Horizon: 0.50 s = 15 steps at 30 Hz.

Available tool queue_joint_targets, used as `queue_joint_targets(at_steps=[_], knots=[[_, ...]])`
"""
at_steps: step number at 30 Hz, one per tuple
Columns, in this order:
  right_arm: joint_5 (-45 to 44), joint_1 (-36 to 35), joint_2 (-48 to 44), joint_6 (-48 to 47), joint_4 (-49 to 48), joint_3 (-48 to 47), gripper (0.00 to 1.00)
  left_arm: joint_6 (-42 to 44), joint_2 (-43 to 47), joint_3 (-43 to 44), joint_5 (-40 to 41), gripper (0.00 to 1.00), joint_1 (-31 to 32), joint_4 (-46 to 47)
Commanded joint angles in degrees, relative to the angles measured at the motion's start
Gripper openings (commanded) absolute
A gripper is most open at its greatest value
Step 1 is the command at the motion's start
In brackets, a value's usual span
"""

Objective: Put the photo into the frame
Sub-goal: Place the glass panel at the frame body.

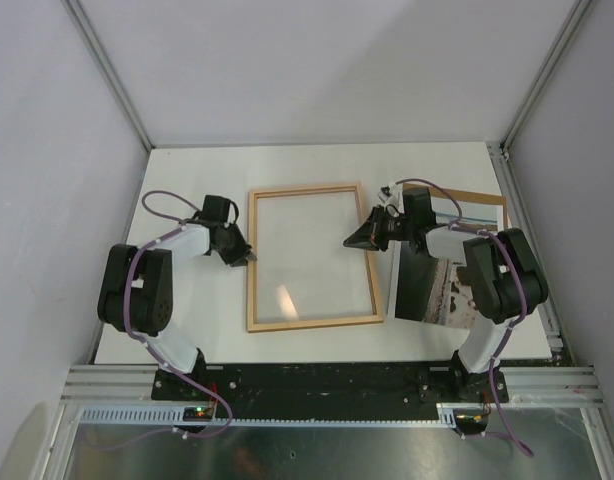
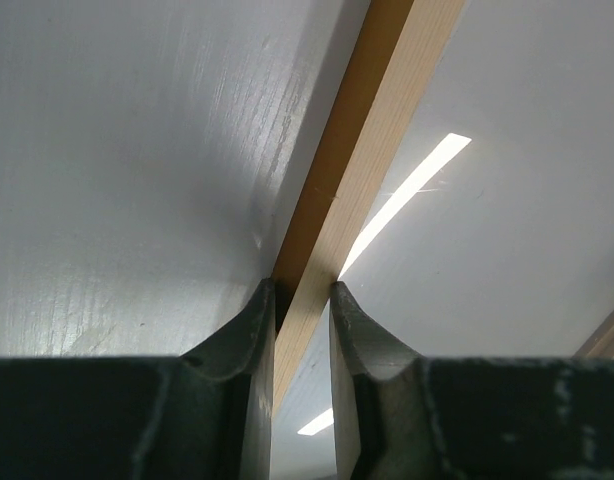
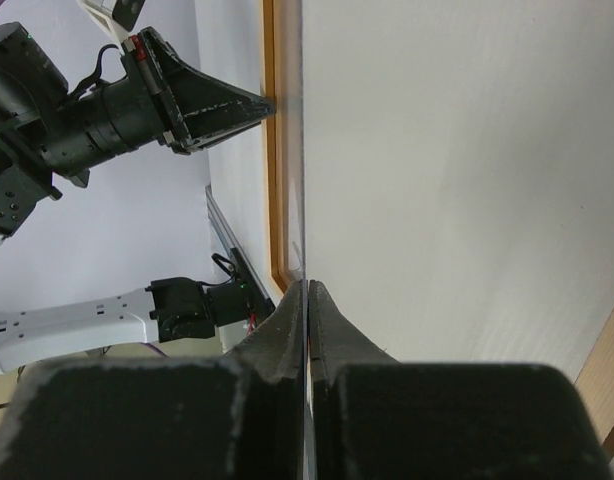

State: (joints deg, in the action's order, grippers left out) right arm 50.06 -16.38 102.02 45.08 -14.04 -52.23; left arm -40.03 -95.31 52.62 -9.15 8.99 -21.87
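On the worktop (image 1: 187,180) in front of you, the frame (image 1: 312,323) lies flat in the middle with its light wood face up, its long rails running away from the arm bases. A patch of glare sits inside its opening.

Your left gripper (image 1: 249,257) is at the middle of the frame's left rail. From the left wrist you see its fingers (image 2: 237,340) only a little way apart, one on each side of that rail and closed against it.

Your right gripper (image 1: 349,242) reaches in from the other side, its tip just inside the right rail, over the frame's opening. Its fingers (image 3: 332,330) are pressed fully together. In the right wrist view a thin straight edge runs up from between the tips, but you cannot tell whether anything is pinched there.

Your photo (image 1: 425,295) is outside the frame. It lies flat on the right side of the worktop, just beside the right rail and partly under your right arm, with the dark water side nearer the frame. A brown board (image 1: 485,198) shows at its far end.
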Motion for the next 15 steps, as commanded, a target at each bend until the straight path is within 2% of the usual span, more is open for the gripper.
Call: queue_joint_targets(at_steps=[1,15], knots=[[4.49,-1.43,0.33,-0.30,0.59,-1.61,0.00,-2.83,-3.09,-0.19,2.34,0.00,0.36,1.88],[3.12,0.02,0.82,-2.19,4.20,-1.82,0.00,-2.73,-2.81,-0.79,2.41,0.00,0.32,1.94]])
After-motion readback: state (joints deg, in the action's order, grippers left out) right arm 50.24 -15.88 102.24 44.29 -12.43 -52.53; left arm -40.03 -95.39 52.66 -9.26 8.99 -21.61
